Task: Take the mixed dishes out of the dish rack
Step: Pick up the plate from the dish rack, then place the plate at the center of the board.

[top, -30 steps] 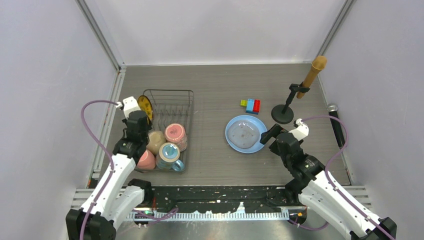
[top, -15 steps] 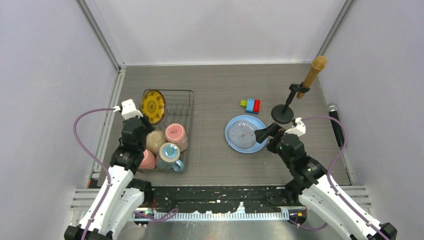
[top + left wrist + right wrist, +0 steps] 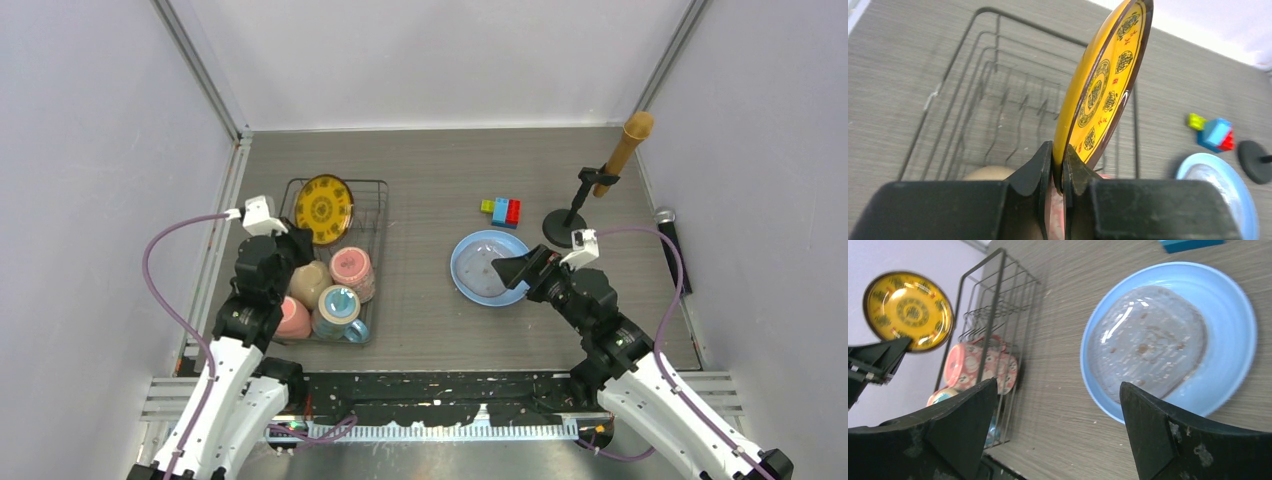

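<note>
- Your left gripper [image 3: 1058, 162] pinches the yellow patterned plate [image 3: 1103, 85] by its lower rim, holding it tilted above the far end of the dish rack [image 3: 372, 195], near the table's left edge.
- Your right gripper [image 3: 1058, 387] has its fingers spread wide, well above the clear glass bowl [image 3: 1153, 340] on the light blue plate [image 3: 1235, 325].
- The pink patterned mug [image 3: 352, 267] lies in the rack's near half.

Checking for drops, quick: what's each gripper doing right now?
Left gripper: closed on the yellow patterned plate.
Right gripper: open, holding nothing.
</note>
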Tool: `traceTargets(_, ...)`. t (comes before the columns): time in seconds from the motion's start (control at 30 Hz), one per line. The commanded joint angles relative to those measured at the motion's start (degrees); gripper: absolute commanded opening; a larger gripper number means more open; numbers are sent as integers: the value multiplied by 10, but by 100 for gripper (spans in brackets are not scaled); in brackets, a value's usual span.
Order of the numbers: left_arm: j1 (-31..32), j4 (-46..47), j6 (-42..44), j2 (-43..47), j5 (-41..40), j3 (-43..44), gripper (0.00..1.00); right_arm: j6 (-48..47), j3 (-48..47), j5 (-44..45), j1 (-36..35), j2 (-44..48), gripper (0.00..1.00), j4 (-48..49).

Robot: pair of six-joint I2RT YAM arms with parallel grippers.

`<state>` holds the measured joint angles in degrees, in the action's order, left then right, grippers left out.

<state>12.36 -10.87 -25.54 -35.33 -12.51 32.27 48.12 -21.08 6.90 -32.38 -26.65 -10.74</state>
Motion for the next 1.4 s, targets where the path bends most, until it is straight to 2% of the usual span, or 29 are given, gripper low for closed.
traceTargets(0.0, 1, -5, -55, 0, 113, 80, 0, -17, 4, -91, 2, -9, 100, 109)
traceTargets(0.2, 1, -18, -138, -16, 256, 100, 0, 11, -1, -143, 2, -54, 100, 188)
traceTargets(0.37, 5, 1, -196, -72, 372, 82, 0, 12, -25, -211, 2, -98, 100, 223)
traceTargets(0.5, 40, 1, -210, -96, 371, 76, 0, 16, -35, -235, 2, -133, 100, 234)
traceTargets(0.73, 155, -11, -200, -117, 307, 81, 0, 32, -30, -237, 2, -155, 99, 263)
traceTargets(0.97, 213, -18, -200, -148, 291, 88, 0, 46, -20, -242, 2, -175, 90, 284)
traceTargets(1.1, 248, -16, -205, -166, 282, 81, 0, 57, -7, -251, 2, -191, 80, 320)
traceTargets(1.17, 260, -17, -205, -175, 278, 81, 0, 63, 0, -254, 2, -198, 72, 335)
traceTargets(1.2, 264, -17, -205, -179, 278, 81, 0, 64, 5, -256, 2, -199, 60, 345)
traceTargets(1.23, 268, -16, -206, -181, 279, 82, 0, 67, 8, -261, 2, -201, 54, 351)
traceTargets(1.27, 272, -15, -207, -183, 278, 82, 0, 69, 13, -266, 2, -202, 43, 360)
traceTargets(1.37, 282, -10, -212, -182, 281, 78, 0, 80, 23, -275, 2, -195, 32, 367)
